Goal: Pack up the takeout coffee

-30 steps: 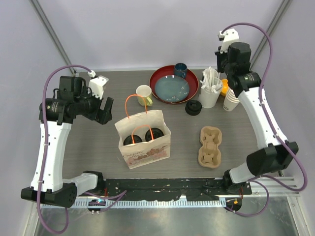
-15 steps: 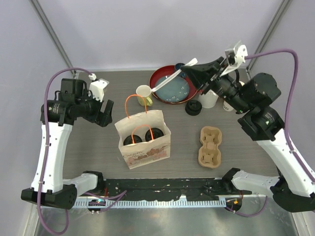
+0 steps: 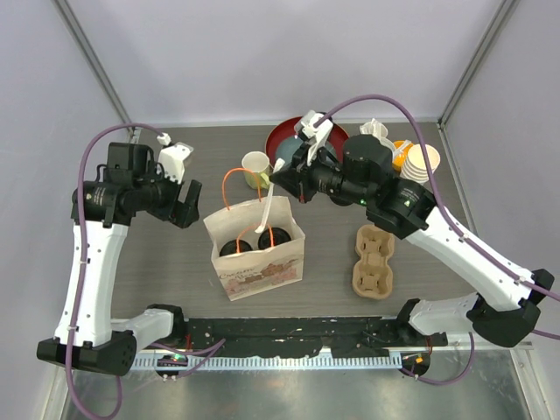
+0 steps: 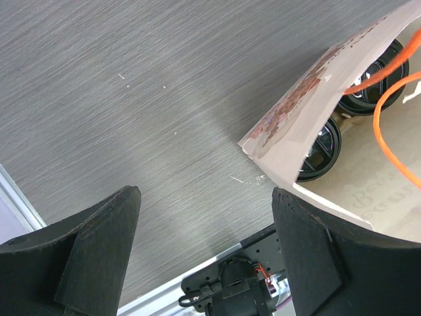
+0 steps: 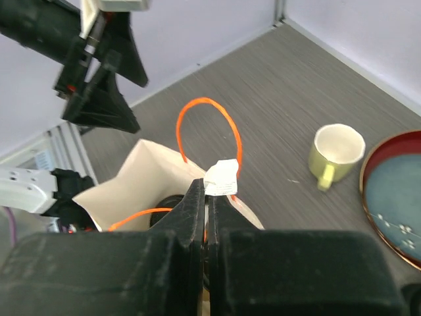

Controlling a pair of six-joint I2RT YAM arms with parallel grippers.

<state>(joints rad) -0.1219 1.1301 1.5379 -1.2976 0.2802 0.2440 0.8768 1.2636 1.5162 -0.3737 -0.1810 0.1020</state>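
Right gripper (image 5: 206, 191) clamped on thin white paper-wrapped stick (image 3: 268, 199), dangling over cream paper bag with orange loop handles (image 3: 262, 267) that holds both black-lidded takeout cups (image 3: 273, 238): lower straight between the loops, release once tip's inside; left gripper (image 3: 184, 199) spread, empty, beside bag.

Grey wood-grain tabletop (image 3: 324, 262), pale lilac walls (image 3: 262, 61), slanting metal corner posts (image 3: 94, 66), soft even light.
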